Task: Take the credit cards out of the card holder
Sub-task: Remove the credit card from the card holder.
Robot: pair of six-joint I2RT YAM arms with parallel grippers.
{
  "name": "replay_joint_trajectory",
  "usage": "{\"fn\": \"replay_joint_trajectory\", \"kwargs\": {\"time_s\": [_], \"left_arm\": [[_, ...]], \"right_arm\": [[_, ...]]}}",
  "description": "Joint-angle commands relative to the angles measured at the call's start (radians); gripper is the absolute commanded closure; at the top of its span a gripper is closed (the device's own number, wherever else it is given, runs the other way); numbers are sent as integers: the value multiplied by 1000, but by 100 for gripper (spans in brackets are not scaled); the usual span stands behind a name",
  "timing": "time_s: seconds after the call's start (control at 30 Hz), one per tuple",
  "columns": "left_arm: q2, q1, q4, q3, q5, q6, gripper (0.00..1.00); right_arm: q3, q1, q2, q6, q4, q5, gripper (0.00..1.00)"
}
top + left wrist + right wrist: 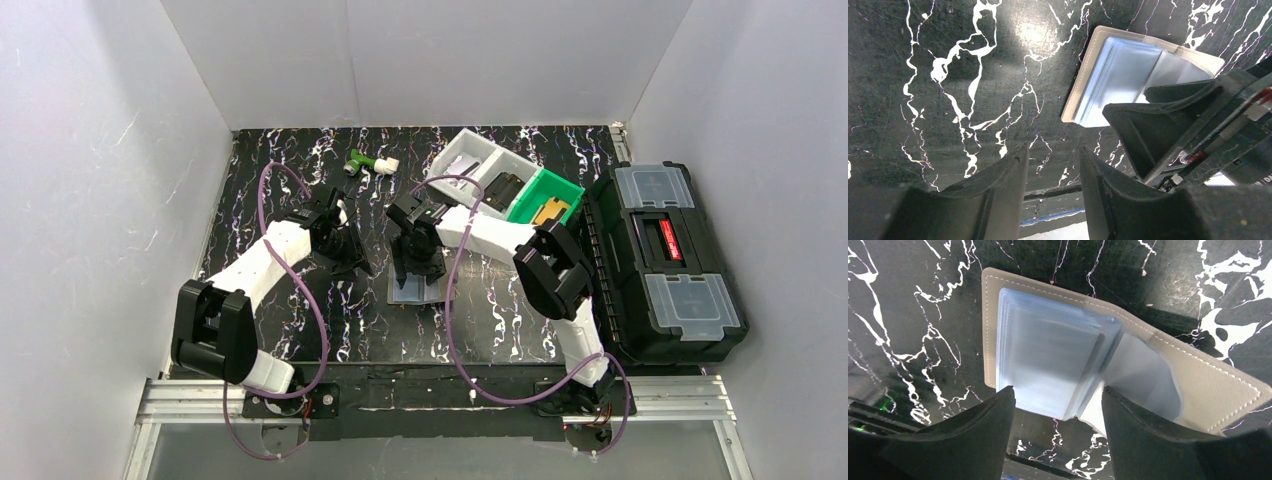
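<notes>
Nearer right end effector, spread and empty, hangs seemingly just above the open card holder, its long axis 10-to-4 o'clock.

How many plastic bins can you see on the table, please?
3, in a row at the far right: one white bin, a second white bin holding something dark, and a green bin next to the black toolbox.

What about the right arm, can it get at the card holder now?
Probably yes. The right gripper hangs right over the open card holder with its jaws apart, and nothing blocks the way. The left gripper is off to one side.
</notes>
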Motion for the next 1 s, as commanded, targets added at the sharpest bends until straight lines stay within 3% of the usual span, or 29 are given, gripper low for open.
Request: {"fn": "replay_joint_trajectory", "kwargs": {"time_s": [0.0, 0.17, 0.33, 0.63, 0.83, 0.97], "left_arm": [[-19, 6, -11, -16, 15, 12, 60], [-12, 6, -2, -23, 22, 12, 61], [-4, 5, 0, -25, 27, 13, 61], [13, -12, 24, -48, 57, -1, 63], [40, -67, 40, -44, 63, -19, 68], [70, -103, 57, -30, 70, -30, 71]], "right_arm": [[68, 26, 32, -38, -38, 85, 28], [83, 46, 76, -60, -52, 113, 29], [50, 52, 103, -63, -39, 103, 37], [-159, 39, 27, -74, 156, -64, 74], [-237, 2, -5, -86, 252, -191, 89], [-287, -25, -15, -77, 321, -285, 92]]}}
